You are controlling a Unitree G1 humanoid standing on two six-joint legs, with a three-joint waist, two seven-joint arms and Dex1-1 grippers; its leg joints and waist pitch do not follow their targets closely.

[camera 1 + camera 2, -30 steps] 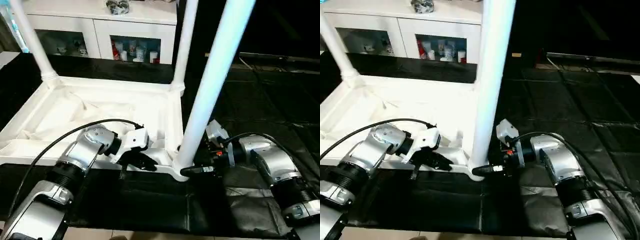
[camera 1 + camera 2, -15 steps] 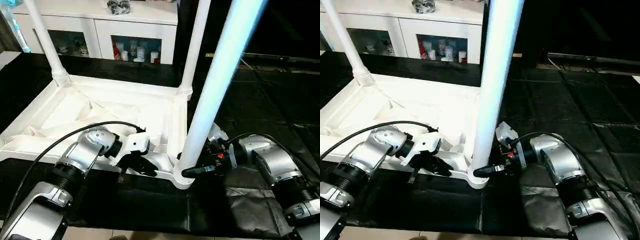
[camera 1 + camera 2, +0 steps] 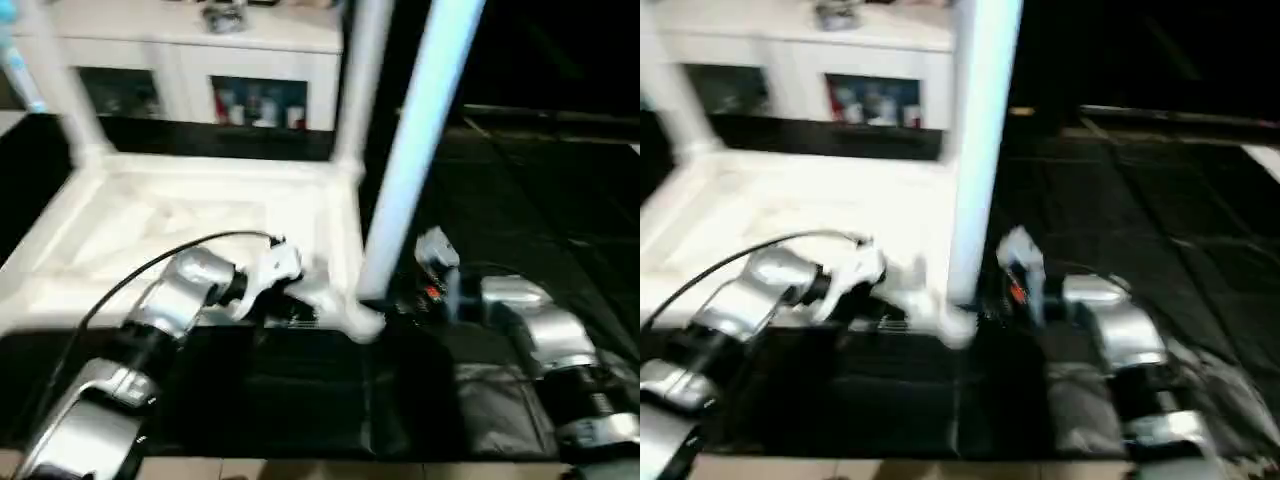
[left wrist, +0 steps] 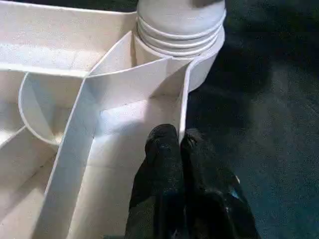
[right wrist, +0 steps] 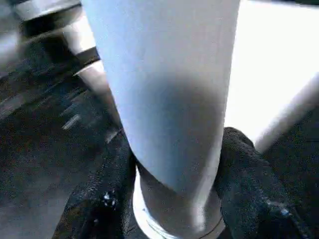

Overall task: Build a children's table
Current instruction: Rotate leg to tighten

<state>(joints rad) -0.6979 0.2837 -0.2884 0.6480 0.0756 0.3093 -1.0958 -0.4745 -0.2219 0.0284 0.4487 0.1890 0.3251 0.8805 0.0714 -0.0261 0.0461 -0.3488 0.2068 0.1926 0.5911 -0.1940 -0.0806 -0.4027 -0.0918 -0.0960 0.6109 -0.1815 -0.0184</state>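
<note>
The children's table lies upside down on a black mat, its white top [image 3: 200, 180] showing the ribbed underside. Three white legs stand in its corner sockets: the near right one [image 3: 415, 140] and two far ones [image 3: 355, 90] [image 3: 65, 90]. My left gripper [image 4: 179, 137] is shut on the top's thin front rim, close to the near right socket [image 4: 179, 25]. My right gripper [image 5: 174, 164] holds the near leg [image 5: 169, 89] just above that socket, one black finger [image 5: 107, 189] pressed on each side of the tube.
A white cabinet [image 3: 180, 50] with glass doors stands behind the table top. Black floor mats [image 3: 540, 200] spread to the right and in front. A black cable [image 3: 170, 255] loops over my left forearm.
My right gripper's fingers have closed in on the near leg. The left gripper stays shut on the rim. The head camera has shifted and the picture has blurred.
</note>
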